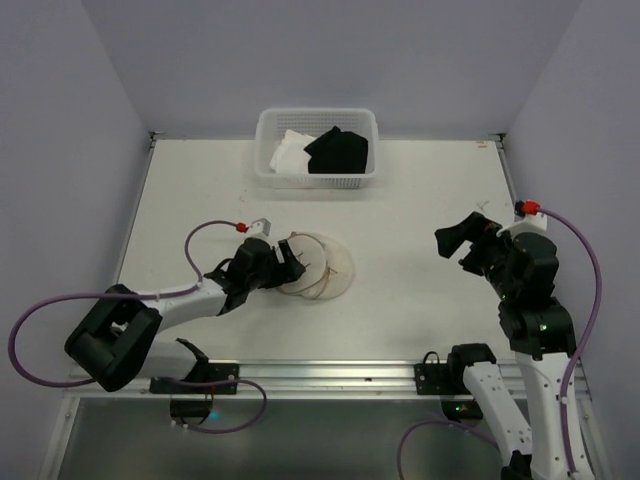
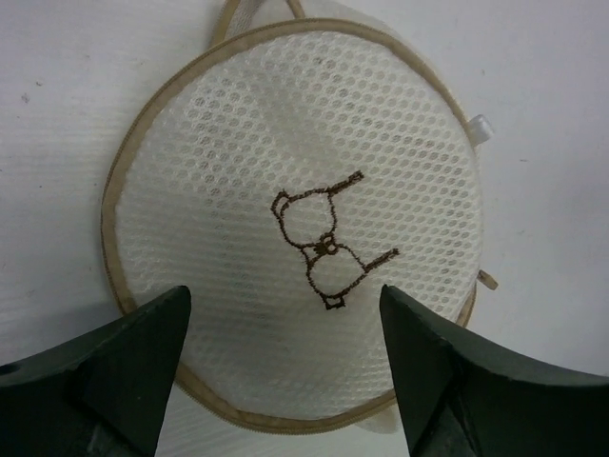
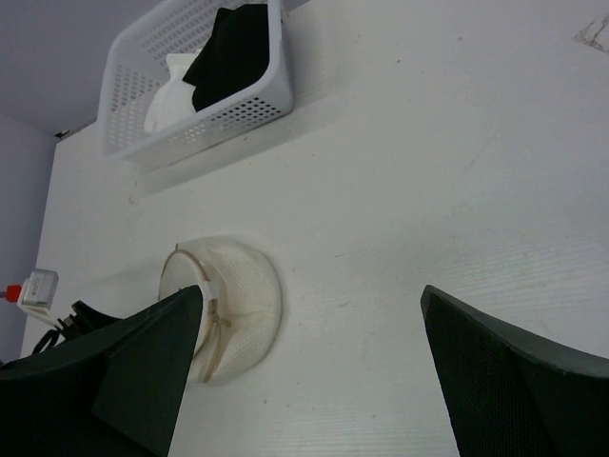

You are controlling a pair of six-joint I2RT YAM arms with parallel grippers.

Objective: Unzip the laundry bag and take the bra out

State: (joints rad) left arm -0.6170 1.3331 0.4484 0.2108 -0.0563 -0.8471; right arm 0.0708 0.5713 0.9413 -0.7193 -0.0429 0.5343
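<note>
The laundry bag (image 1: 318,266) is a round whitish mesh drum with tan zipper rims, lying on the table left of centre. In the left wrist view its flat face (image 2: 295,219) fills the frame, with a brown bra icon (image 2: 326,238). The zipper around it looks closed. My left gripper (image 1: 285,262) is open, fingers spread on either side of the bag's near edge (image 2: 285,314), apart from it. My right gripper (image 1: 462,240) is open and empty, raised at the right; its view shows the bag (image 3: 233,300) far to the left. The bra is hidden.
A white perforated plastic basket (image 1: 266,158) with white and black garments stands at the table's far edge, also in the right wrist view (image 3: 249,114). Purple walls enclose the table. The left arm's cable loops over the near left.
</note>
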